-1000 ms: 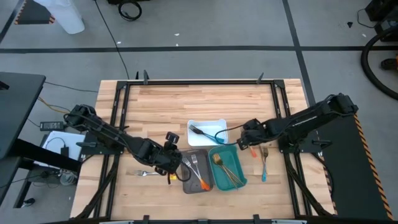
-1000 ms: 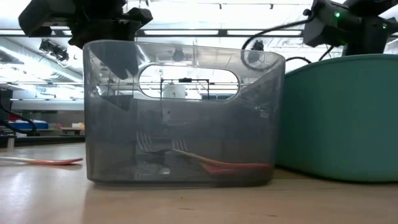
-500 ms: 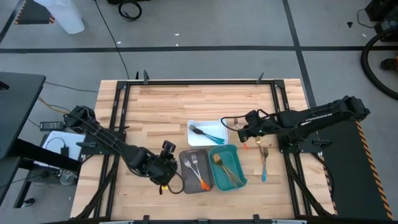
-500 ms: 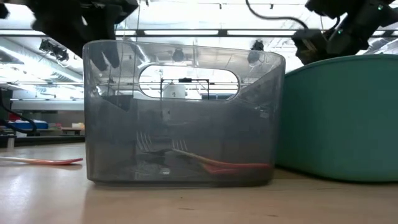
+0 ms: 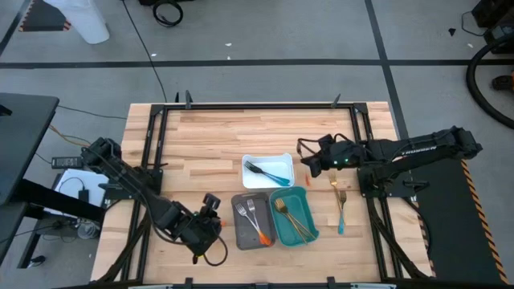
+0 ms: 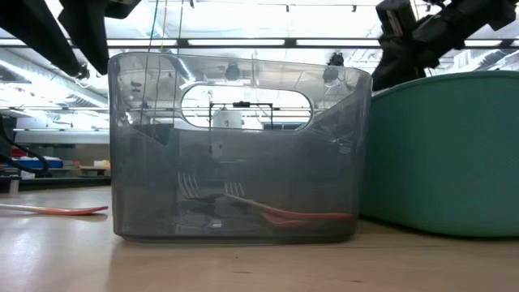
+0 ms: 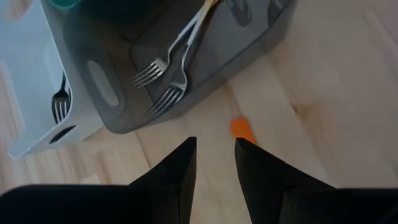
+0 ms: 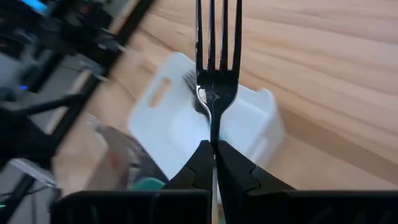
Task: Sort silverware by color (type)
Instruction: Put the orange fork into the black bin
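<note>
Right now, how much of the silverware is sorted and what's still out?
Done: the grey tray holds forks with orange handles, the teal tray gold pieces, the white tray blue-handled ones. In hand: the right hand grips a fork beside the white tray. Left: a gold fork, a blue-handled piece and an orange-handled piece on the table. The left hand is empty.

white tray [image 5: 281, 160] | grey tray [image 5: 242, 238] | teal tray [image 5: 312, 231] | grouped on wooden table [image 5: 209, 136]

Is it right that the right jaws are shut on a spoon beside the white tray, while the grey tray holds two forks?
Not quite. The right gripper is shut on a fork, not a spoon: the right wrist view shows its tines. The rest stands: it is beside the white tray, and the grey tray holds two forks.
</note>
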Motion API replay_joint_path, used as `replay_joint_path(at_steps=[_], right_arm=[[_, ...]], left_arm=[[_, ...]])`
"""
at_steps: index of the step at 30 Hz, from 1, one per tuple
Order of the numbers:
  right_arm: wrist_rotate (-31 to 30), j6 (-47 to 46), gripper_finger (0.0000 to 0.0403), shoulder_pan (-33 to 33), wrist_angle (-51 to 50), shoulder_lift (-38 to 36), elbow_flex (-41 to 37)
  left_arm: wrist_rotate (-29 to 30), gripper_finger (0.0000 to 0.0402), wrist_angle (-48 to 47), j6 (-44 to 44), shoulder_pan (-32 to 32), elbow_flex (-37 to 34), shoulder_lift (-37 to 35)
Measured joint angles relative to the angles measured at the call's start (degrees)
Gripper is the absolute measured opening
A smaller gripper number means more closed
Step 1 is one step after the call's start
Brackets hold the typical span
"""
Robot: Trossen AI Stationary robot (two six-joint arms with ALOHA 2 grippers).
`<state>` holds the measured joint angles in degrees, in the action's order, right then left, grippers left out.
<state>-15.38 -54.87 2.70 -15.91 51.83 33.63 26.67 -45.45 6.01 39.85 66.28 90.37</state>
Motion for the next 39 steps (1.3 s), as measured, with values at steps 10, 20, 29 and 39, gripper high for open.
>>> replay_joint_path(at_steps=[10, 20, 29, 39], right_arm=[[3.24, 4.02, 0.0015, 1.31, 12.29, 2.25, 0.02], [3.65, 5.95, 0.0015, 4.67, 21.26, 8.90, 0.02], [3.63, 6.67, 0.0015, 7.78, 26.26, 14.03, 0.04], [2.94, 6.76, 0.0015, 10.59, 26.61, 16.22, 1.26]], left_arm=[[0.00, 0.0118, -3.70, 7.48, 1.39, 0.00, 0.00], [-0.01, 0.0118, -4.16, 8.47, 3.51, 1.02, 0.02], [0.03, 0.0118, -4.35, 7.41, 3.52, 2.71, -0.93], [0.27, 0.0118, -4.37, 4.53, 3.46, 2.71, -1.64]])
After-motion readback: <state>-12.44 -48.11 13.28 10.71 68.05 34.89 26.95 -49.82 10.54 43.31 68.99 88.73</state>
